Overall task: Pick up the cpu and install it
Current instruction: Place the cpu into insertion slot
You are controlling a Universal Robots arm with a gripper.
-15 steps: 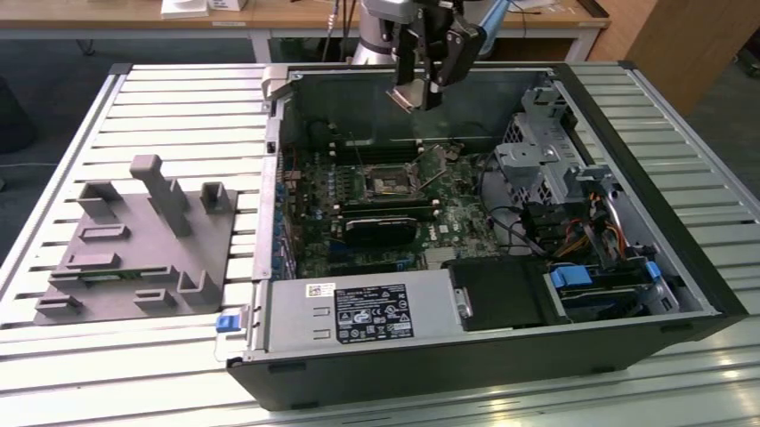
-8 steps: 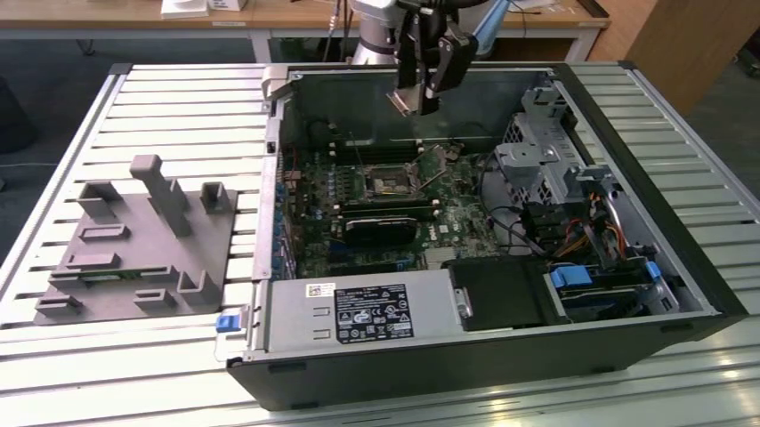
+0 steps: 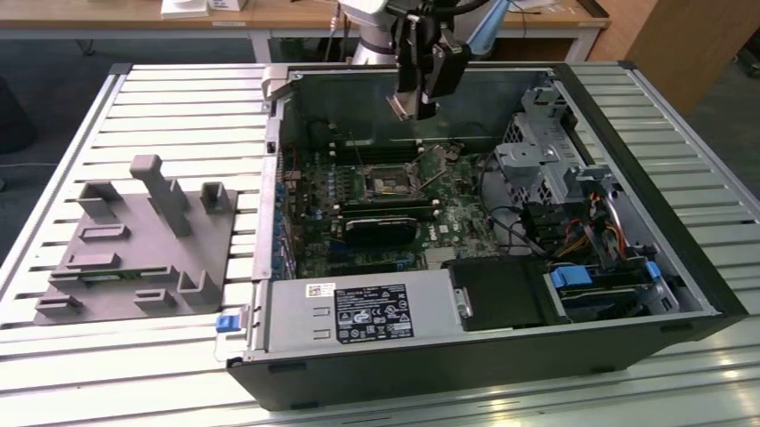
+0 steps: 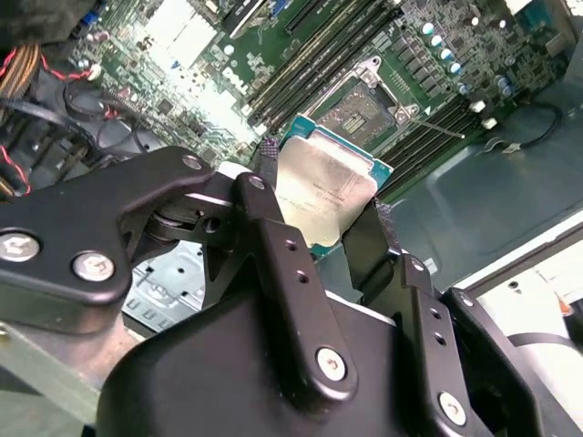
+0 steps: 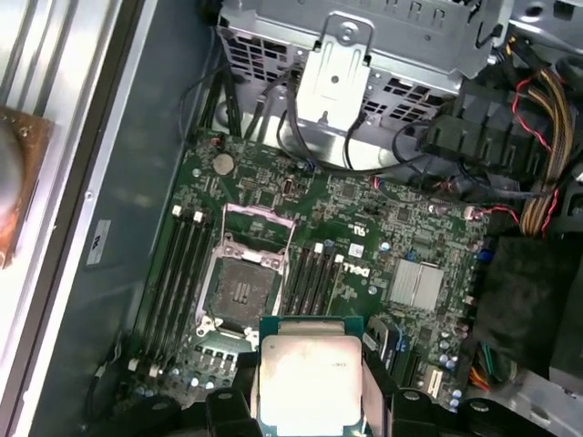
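Observation:
My gripper (image 4: pixel 321 214) is shut on the cpu (image 4: pixel 326 191), a flat square chip with a silvery lid and pale green edge, held by two opposite sides between black fingers (image 4: pixel 270 196). In the first wrist view the cpu (image 5: pixel 310 373) hangs above the green motherboard, a short way from the open dark socket (image 5: pixel 242 289) with its raised metal frame. The exterior view has the gripper (image 3: pixel 416 107) high over the back of the open computer case, above and behind the socket (image 3: pixel 392 184).
The open black case (image 3: pixel 665 169) lies on a slatted metal table. Memory slots (image 5: pixel 178 273) flank the socket. A drive cage (image 3: pixel 546 151) and cable bundles (image 5: pixel 537 137) stand beside the board. A grey fixture plate (image 3: pixel 131 240) sits at the exterior view's left.

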